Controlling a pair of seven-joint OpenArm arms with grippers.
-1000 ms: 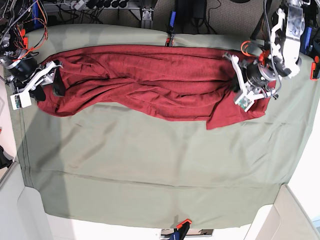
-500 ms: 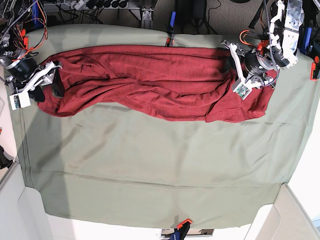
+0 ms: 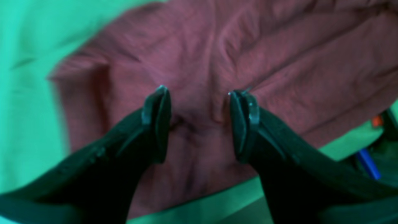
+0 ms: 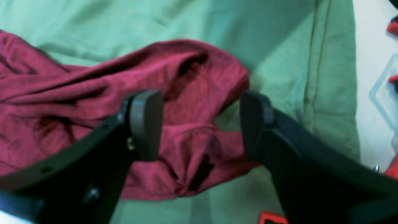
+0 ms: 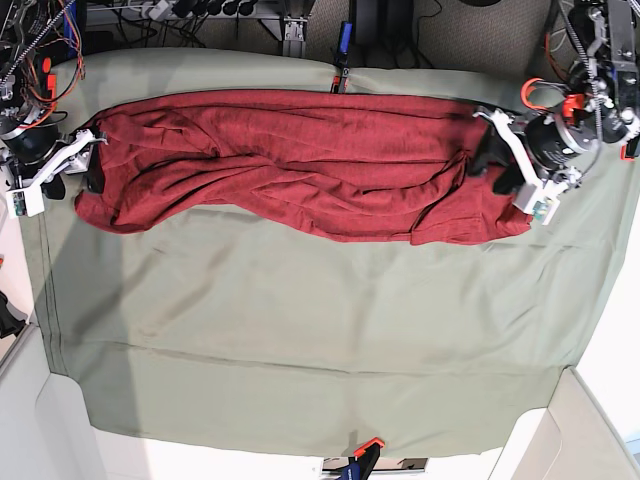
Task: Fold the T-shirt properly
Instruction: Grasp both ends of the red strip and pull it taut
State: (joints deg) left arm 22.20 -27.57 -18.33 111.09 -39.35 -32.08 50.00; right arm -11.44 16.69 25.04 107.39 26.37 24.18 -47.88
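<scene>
Two open hands, T-shirt [image 5: 300, 165] stretched between

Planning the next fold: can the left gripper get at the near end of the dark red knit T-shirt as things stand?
Probably yes. The left gripper hangs open right over that end of the dark red knit T-shirt, jaws apart with only fabric below. Nothing lies between them and the sage-green cloth around it.

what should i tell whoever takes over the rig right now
Left gripper: open, over the T-shirt's end, holding nothing.
Right gripper: open at the opposite end, holding nothing.
T-shirt: stretched in a long, wrinkled band across the far part of the green cloth, lower edge bunched.
Done: shirt laid out lengthwise.
Left: smooth it, then all the folds.
</scene>
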